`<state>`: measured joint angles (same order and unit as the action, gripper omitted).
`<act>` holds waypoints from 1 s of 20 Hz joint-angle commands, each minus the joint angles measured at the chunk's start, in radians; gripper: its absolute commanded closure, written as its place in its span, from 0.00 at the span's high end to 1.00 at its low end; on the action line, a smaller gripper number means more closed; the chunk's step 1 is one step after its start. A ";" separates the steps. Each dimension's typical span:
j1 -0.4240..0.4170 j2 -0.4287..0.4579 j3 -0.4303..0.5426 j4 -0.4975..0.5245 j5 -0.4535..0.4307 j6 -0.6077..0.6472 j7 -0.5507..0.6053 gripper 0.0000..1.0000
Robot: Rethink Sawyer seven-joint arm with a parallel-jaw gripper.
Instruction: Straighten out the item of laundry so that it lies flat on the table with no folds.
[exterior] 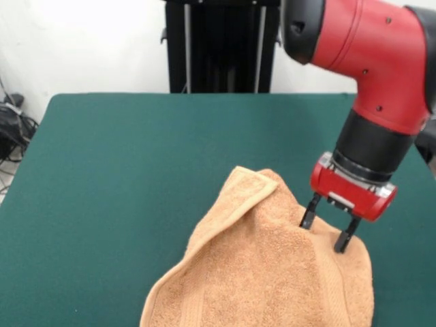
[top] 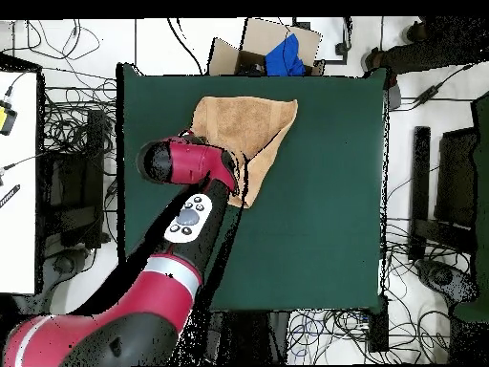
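The peach-orange towel [exterior: 259,272] lies rumpled on the dark green table [exterior: 136,170] at its near right part. One corner is folded over into a raised ridge near the middle of the table. My gripper [exterior: 322,237] stands over the towel's right side. It is open, with both black fingertips touching the cloth and nothing held between them. In the overhead view the towel [top: 256,122] lies by the table's [top: 325,210] top edge. Its lower left part is hidden under the red arm, which also hides the gripper.
The black pedestal [exterior: 221,44] stands behind the table's far edge. In the overhead view a cardboard box with a blue thing [top: 277,48] sits just beyond the table's top edge. Cables lie on the floor on both sides.
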<state>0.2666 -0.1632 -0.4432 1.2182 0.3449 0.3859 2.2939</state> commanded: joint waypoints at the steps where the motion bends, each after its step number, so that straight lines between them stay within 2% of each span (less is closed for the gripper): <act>1: 0.003 0.093 0.005 0.037 0.069 -0.067 0.302 1.00; 10: -0.039 0.166 0.043 -0.002 0.114 -0.168 0.237 1.00; 20: -0.100 0.142 0.227 0.045 0.129 -0.202 0.176 1.00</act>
<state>0.2228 -0.0789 -0.4182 1.1964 0.4322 0.2315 2.2937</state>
